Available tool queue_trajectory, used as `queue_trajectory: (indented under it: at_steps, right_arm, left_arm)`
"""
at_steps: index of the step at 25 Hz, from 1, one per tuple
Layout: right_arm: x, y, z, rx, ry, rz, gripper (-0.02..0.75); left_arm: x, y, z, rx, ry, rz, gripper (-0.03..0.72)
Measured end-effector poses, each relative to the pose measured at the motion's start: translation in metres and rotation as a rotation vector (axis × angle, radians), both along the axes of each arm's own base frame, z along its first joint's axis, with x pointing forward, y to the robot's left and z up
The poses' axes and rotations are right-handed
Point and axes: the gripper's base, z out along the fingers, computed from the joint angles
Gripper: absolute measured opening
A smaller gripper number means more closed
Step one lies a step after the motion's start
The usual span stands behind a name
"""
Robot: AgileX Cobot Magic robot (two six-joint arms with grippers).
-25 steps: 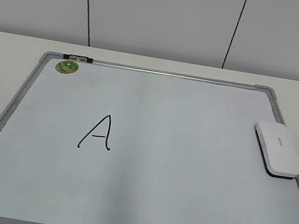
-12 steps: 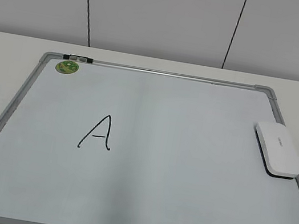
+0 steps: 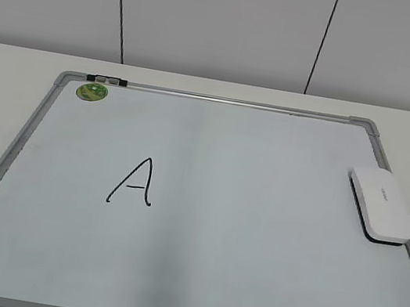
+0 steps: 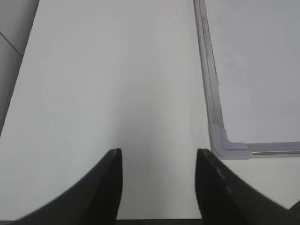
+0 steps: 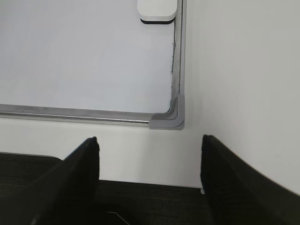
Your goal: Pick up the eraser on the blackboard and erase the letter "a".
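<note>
The blackboard (image 3: 254, 234) is a white dry-erase board with a silver frame, lying flat on the table. The white eraser (image 3: 381, 204) lies at its right edge, partly on the frame. A tall capital "A" (image 3: 135, 182) is written left of centre; no small letter "a" shows anywhere on the board. Neither gripper shows in the exterior view. My left gripper (image 4: 158, 157) is open and empty over bare table, left of the board's near left corner (image 4: 224, 143). My right gripper (image 5: 150, 143) is open and empty, just before the near right corner (image 5: 171, 119). The eraser (image 5: 157, 9) lies far ahead of it.
A round green sticker (image 3: 92, 91) sits at the board's far left corner, with a small black clip (image 3: 107, 80) on the top frame beside it. A white panelled wall (image 3: 228, 22) stands behind the table. The table's dark front edge (image 5: 150, 201) shows under the right gripper.
</note>
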Motion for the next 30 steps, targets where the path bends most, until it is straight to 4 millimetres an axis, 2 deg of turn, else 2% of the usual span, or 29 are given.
queue_trajectory:
  at_steps: [9, 15, 23, 30]
  right_arm:
    - [0.0, 0.0, 0.0, 0.0, 0.0, 0.0, 0.502]
    - [0.0, 0.0, 0.0, 0.0, 0.0, 0.0, 0.502]
    - [-0.0001, 0.0008, 0.0, 0.009, 0.001, 0.003, 0.502]
    - [-0.0002, 0.0014, 0.0, 0.017, 0.003, 0.005, 0.502]
  left_arm:
    - [0.0004, -0.0018, -0.0001, -0.006, 0.001, -0.038, 0.368]
    - [0.0, -0.0069, -0.001, -0.018, 0.014, -0.118, 0.339]
    - [-0.0001, -0.0072, -0.0011, -0.019, 0.015, -0.124, 0.284]
    - [-0.0001, -0.0072, -0.0011, -0.019, 0.015, -0.124, 0.274]
